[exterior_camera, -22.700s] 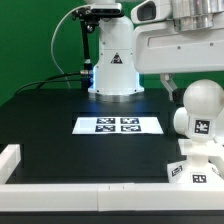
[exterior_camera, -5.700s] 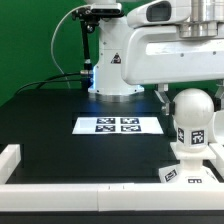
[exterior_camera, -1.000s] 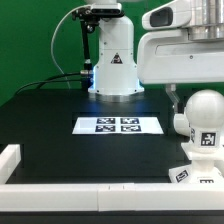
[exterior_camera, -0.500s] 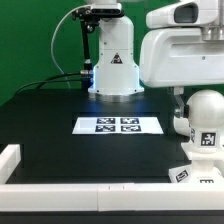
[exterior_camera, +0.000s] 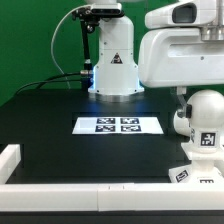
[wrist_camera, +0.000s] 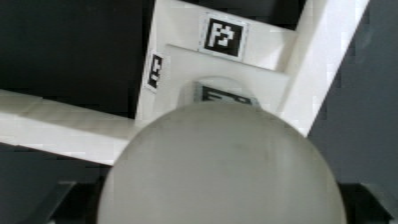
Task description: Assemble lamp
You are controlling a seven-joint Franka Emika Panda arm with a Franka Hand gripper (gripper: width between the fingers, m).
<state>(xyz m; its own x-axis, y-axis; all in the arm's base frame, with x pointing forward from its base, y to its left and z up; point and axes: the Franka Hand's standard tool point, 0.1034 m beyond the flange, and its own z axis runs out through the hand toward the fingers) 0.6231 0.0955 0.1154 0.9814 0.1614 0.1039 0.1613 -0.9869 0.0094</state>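
Quick look at your setup. Your bulb (exterior_camera: 205, 112) is over at the exterior view's right, standing upright on top of the base (exterior_camera: 196, 172). Its round head is up, with a square tag showing on its neck and more tags on the base below. The pair sits close to the white rail (exterior_camera: 90, 188) that runs along the near edge of the black table (exterior_camera: 50, 120). It's well apart from the marker board (exterior_camera: 118, 125), which lies flat mid-table.

Your arm (exterior_camera: 185, 55) hangs right over the bulb but leaves it and one finger at its head in plain view, so the outside camera helps you a bit with the claw.

The wrist view is more useful. The bulb's rounded head fills the middle of the shot and the gripper (wrist_camera: 214, 208) straddles it, with dark fingers (wrist_camera: 75, 203) peeking out beside the head. The jaws are spread wide around that head. Honestly though, the pads are actually pressing on it, not just sitting beside it with a gap. Past the head you can make out the base's white body with its tags facing the camera.
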